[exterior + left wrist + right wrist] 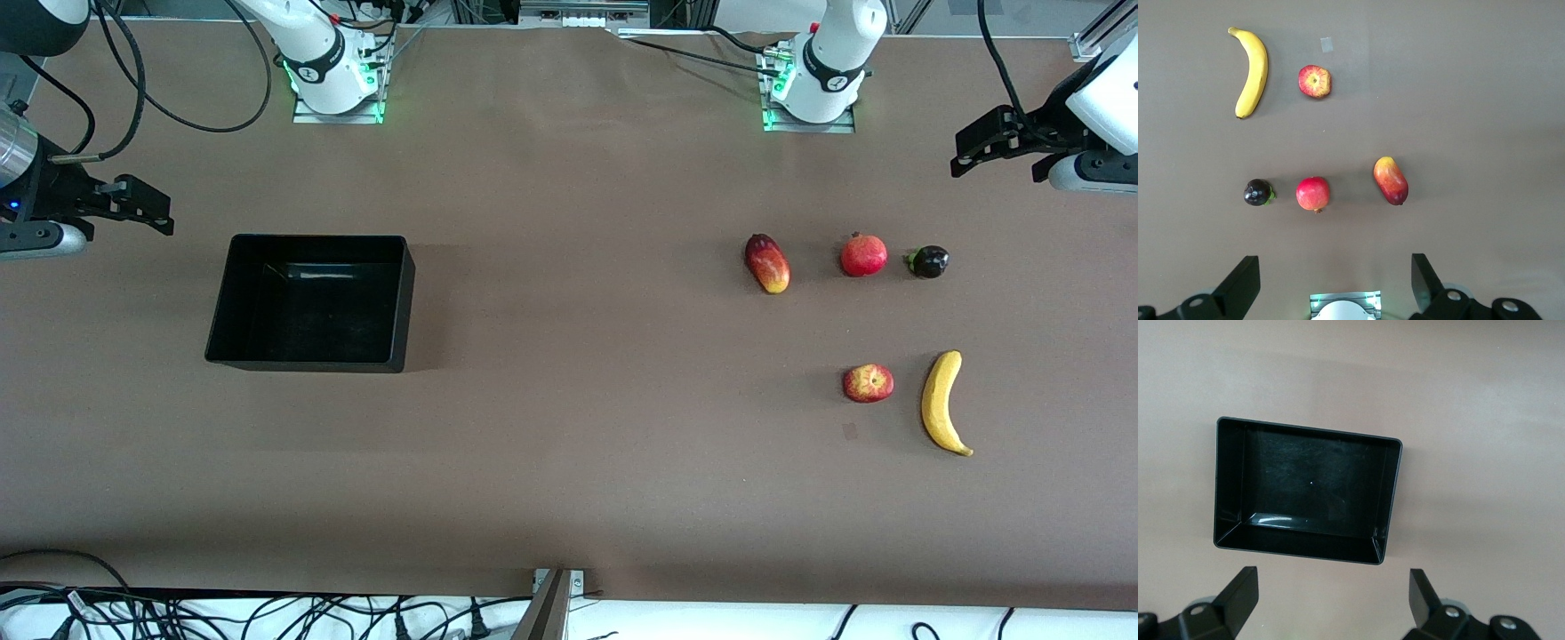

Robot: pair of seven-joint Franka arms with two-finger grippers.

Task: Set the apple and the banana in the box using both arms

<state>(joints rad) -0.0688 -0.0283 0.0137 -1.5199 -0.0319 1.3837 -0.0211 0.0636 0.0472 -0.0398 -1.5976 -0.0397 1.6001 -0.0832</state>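
Observation:
The apple [868,383], red with yellowish patches, lies on the table toward the left arm's end. The yellow banana [942,402] lies beside it, closer to that end. Both show in the left wrist view, the apple [1315,81] and the banana [1253,73]. The black box [302,363] stands empty toward the right arm's end and shows in the right wrist view [1308,430]. My left gripper [987,151] hangs open and empty, high over the table's left arm end [1336,280]. My right gripper [151,206] hangs open and empty, beside the box and high up [1333,597].
Three other fruits lie in a row farther from the front camera than the apple: an oval red-yellow fruit [767,263], a smooth red round fruit with a crown tip [863,255] and a small dark round fruit [929,261]. Brown table surface [578,356] lies between box and fruits.

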